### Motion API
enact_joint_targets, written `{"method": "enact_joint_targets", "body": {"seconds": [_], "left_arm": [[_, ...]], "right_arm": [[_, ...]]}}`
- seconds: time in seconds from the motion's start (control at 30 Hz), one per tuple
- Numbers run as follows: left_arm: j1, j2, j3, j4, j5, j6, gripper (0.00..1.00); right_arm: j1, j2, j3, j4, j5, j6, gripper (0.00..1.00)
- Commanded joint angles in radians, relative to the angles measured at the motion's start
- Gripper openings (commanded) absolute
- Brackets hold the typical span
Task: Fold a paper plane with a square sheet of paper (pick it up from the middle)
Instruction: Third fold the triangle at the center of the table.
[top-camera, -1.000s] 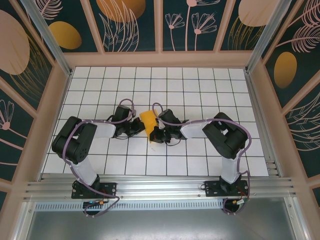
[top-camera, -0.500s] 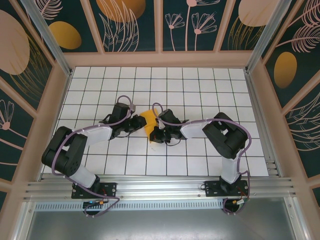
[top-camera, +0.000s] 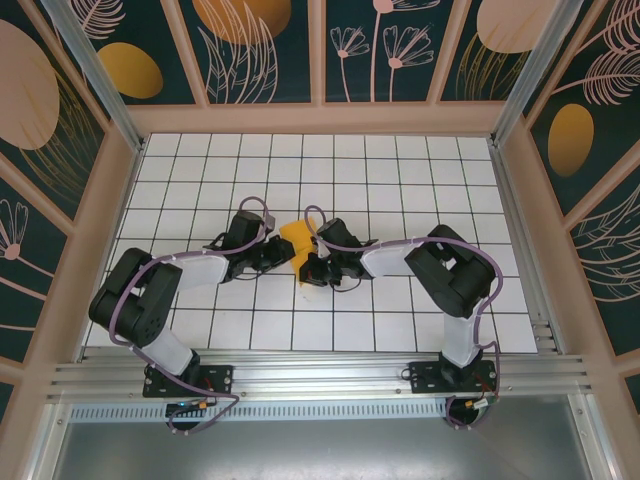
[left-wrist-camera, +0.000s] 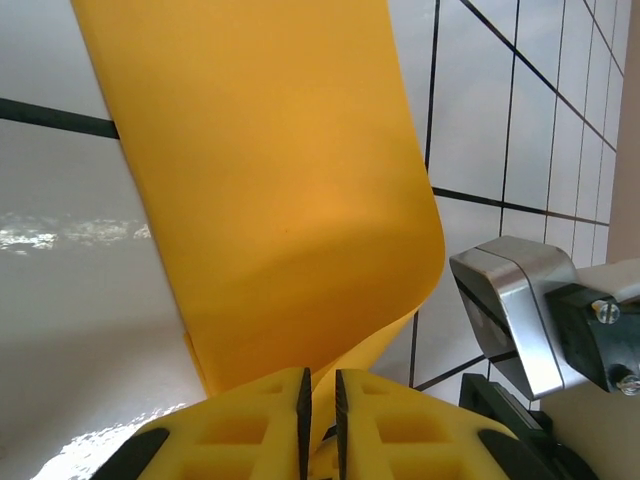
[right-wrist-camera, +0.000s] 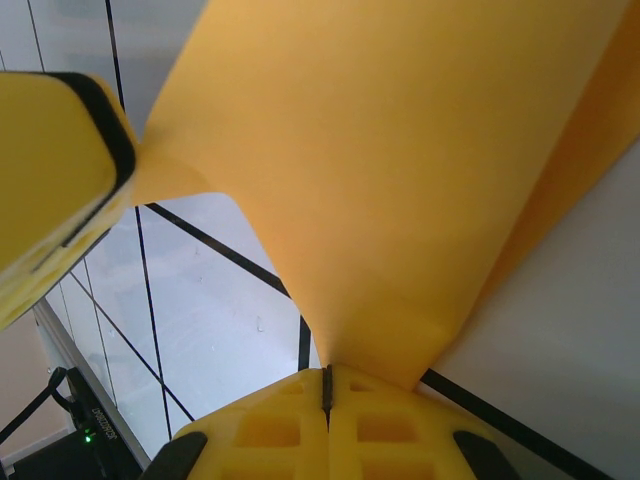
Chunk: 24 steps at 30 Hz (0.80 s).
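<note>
The left arm's elbow is sitting slightly closer in than half a second ago, while the square sheet of paper (top-camera: 294, 238), partly folded, is staying near the middle of the bench (top-camera: 420, 170), between both grippers. The left gripper (left-wrist-camera: 320, 400) is loosely surrounding the sheet's lower edge with nearly closed yellow fingers. The right gripper (right-wrist-camera: 327, 385) is clenching another edge, fingers pressed together. The top view is giving a small orange patch between dark wrists. The wrist views are revealing the sheet curving above the tiles, and the right wrist view is catching the left gripper's yellow tip beside the paper.
</note>
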<state>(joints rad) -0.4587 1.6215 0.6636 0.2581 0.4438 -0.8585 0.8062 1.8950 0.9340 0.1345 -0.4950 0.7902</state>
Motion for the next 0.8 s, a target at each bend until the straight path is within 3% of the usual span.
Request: {"method": "enact_joint_targets", "body": {"seconds": [0.0, 0.23, 0.5, 0.77], "left_arm": [[-0.008, -0.022, -0.005, 0.014, -0.031, 0.001, 0.20], [-0.008, -0.106, -0.017, 0.037, -0.022, 0.012, 0.23], [-0.031, -0.113, -0.042, 0.072, 0.030, 0.022, 0.06], [-0.040, -0.017, -0.019, -0.010, -0.011, 0.048, 0.00]], "right_arm": [[0.008, 0.016, 0.002, -0.032, 0.029, -0.016, 0.03], [0.008, 0.013, -0.001, -0.032, 0.030, -0.016, 0.03], [0.009, 0.013, -0.005, -0.029, 0.032, -0.013, 0.03], [0.008, 0.012, -0.006, -0.030, 0.033, -0.013, 0.03]]}}
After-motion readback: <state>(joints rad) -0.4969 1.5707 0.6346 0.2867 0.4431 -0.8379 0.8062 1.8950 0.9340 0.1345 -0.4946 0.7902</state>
